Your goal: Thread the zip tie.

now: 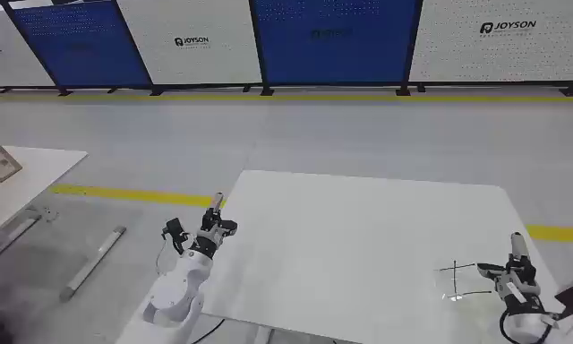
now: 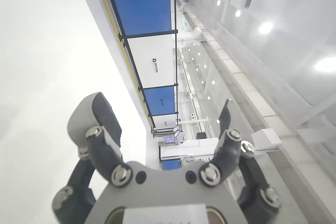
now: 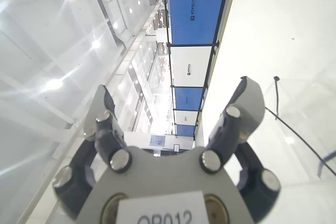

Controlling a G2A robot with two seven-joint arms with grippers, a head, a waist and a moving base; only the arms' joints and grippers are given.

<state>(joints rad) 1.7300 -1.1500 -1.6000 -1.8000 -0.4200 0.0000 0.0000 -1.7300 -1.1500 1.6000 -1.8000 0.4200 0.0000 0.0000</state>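
The white table (image 1: 358, 245) takes up the lower middle of the top view. The zip ties (image 1: 457, 270) lie near its lower right corner as thin black strands: 2 are easy to pick out, crossing each other, and a 3rd line lies just below them. They sit in or on a clear plastic tray (image 1: 445, 286); I cannot tell which.

The right gripper (image 1: 501, 254) is at the table's lower right edge, just beside the tray and not touching the ties. In its own wrist view the right gripper (image 3: 175, 85) has its 2 fingers spread wide with nothing between them. The zip ties (image 3: 296, 136) show at the right of that frame, 1 short piece with a square head and 1 long strand running toward the lower right, inside the outline of the clear plastic tray (image 3: 309, 93).

The left gripper (image 1: 224, 212) is at the table's left edge, lower left of the top view, well apart from the ties. From the wrist, the left gripper (image 2: 162, 104) is also spread wide and holds nothing.

Blue and white panels (image 1: 336, 30) line the back of the room, with a yellow floor line (image 1: 134, 194) in front of them.
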